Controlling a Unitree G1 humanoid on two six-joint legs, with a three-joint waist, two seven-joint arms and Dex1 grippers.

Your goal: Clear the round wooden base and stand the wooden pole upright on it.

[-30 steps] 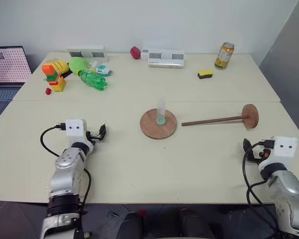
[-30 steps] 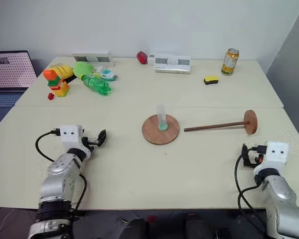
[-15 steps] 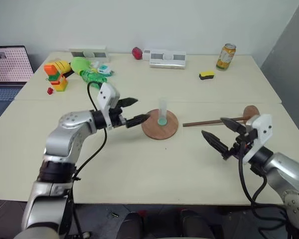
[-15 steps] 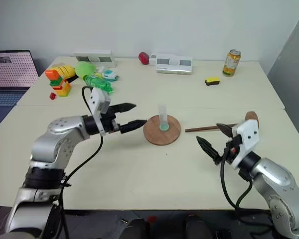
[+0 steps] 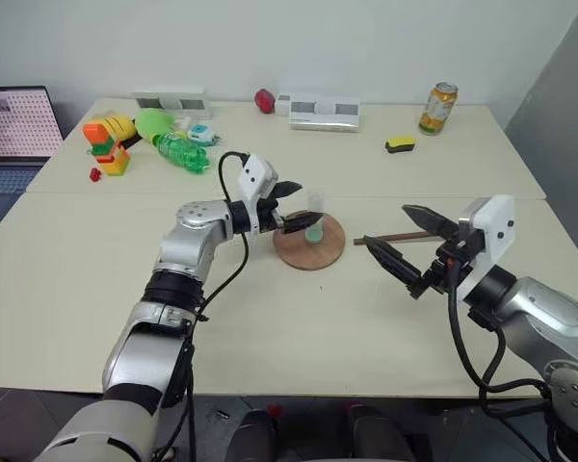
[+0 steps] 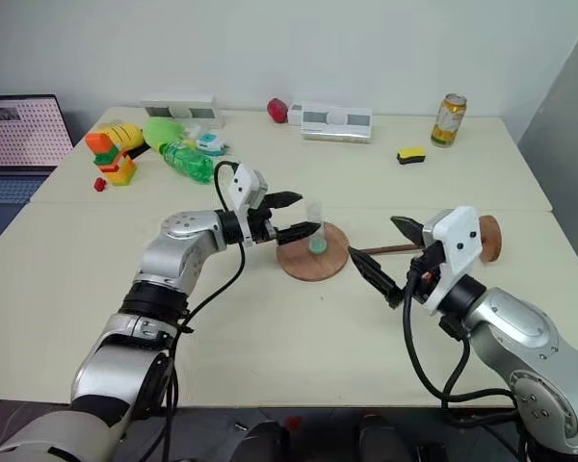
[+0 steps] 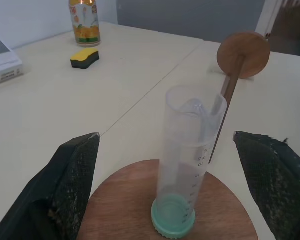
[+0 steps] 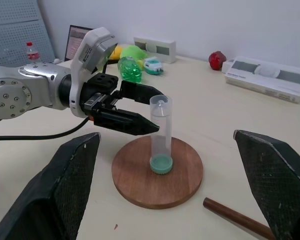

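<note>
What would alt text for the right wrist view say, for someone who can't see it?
A clear tube with a green end stands upright on a round wooden base, and the robot's left hand reaches in with its open fingers either side of the tube. One end of a wooden pole lies on the table nearby.

Tube (image 5: 313, 214) upright on round wooden base (image 5: 309, 245); wooden pole (image 5: 397, 234) rightward.

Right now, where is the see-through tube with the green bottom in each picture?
Left eye view: the clear tube stands on the round wooden base, mid-table.
Right eye view: the same spot, just past the left gripper.
Left wrist view: centre, between the two fingers.
Right wrist view: centre, upright on the base.
Shared landmark: the round wooden base under it.
</note>
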